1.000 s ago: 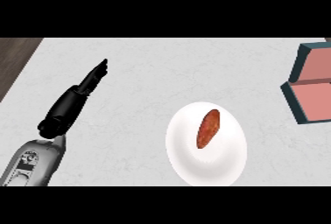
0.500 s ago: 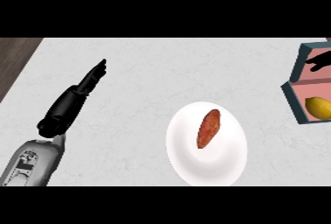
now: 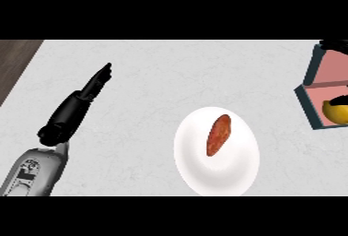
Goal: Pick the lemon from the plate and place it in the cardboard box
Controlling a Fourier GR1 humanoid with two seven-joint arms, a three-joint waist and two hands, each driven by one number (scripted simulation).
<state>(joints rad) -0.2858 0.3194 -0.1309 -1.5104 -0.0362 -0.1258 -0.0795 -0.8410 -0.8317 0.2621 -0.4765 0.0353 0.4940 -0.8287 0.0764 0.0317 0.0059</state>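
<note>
Lemon (image 3: 335, 110) lower in box (image 3: 309, 94) — left hand (image 3: 76, 108) outstretched.

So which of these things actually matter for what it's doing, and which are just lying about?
Part of the job:
- lemon, at the cardboard box
- white plate, where it was picked from
- right robot hand, at the box, mostly out of view

Just lying about:
- reddish-brown food on the plate
- left robot hand, resting open

A big pale grey counter (image 3: 156, 78) fills the view, with dark brown wood (image 3: 15, 60) at its left edge.
</note>
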